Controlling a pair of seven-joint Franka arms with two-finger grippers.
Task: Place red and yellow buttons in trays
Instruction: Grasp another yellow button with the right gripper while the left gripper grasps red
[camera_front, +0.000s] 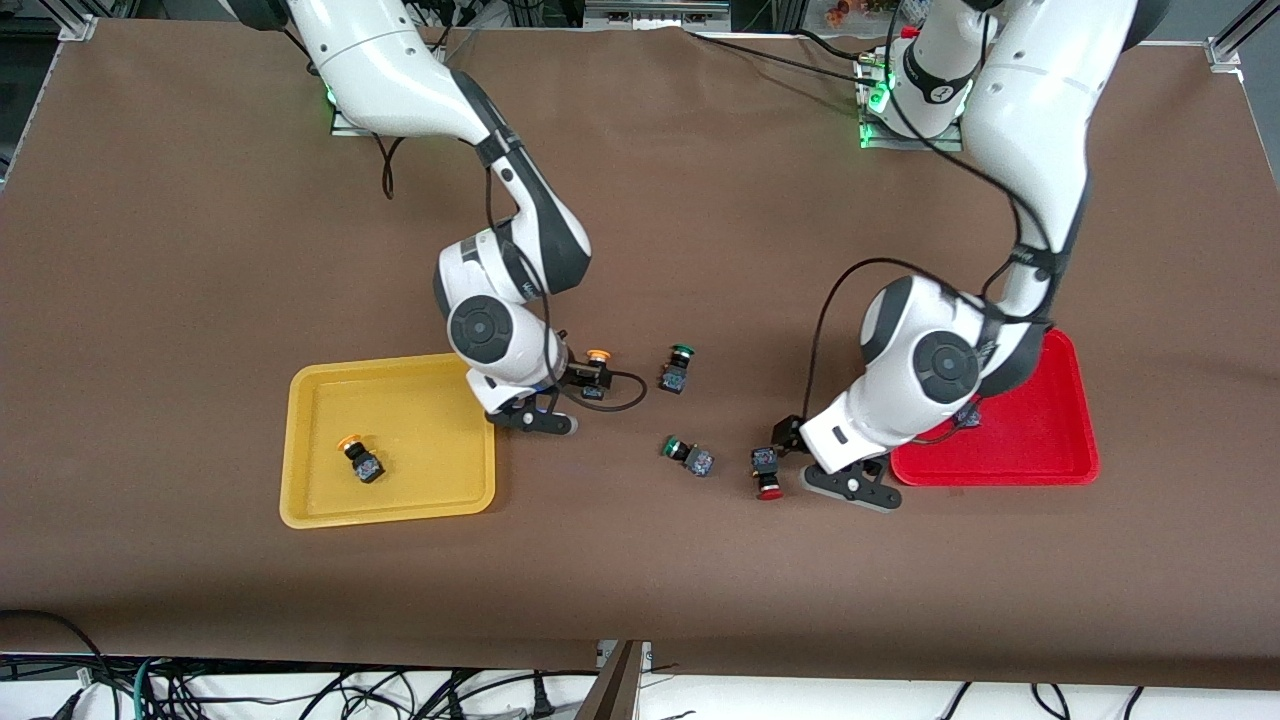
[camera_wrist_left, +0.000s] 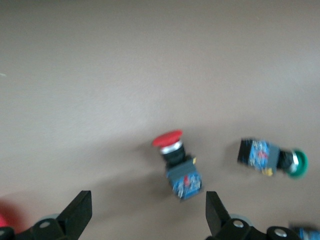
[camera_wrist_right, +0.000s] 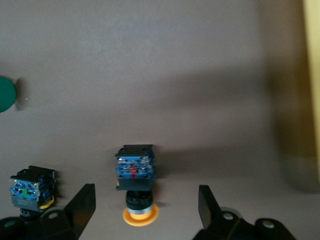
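Observation:
A yellow button (camera_front: 596, 362) lies on the table beside the yellow tray (camera_front: 310, 400), on its side. My right gripper (camera_front: 588, 382) is low over it and open; in the right wrist view the yellow button (camera_wrist_right: 136, 186) lies between the spread fingers of the gripper (camera_wrist_right: 146, 210). A second yellow button (camera_front: 360, 458) lies in the yellow tray. A red button (camera_front: 768, 474) lies near the red tray (camera_front: 1060, 440). My left gripper (camera_front: 780, 448) is open just above it; in the left wrist view the red button (camera_wrist_left: 178, 164) sits just past the open gripper (camera_wrist_left: 148, 220). A dark switch body (camera_front: 968, 415) shows in the red tray, partly hidden by the left arm.
Two green-capped buttons lie between the trays, one (camera_front: 678, 368) close to the yellow button, the other (camera_front: 688, 454) close to the red button. The latter also shows in the left wrist view (camera_wrist_left: 272, 156). Bare brown cloth covers the table.

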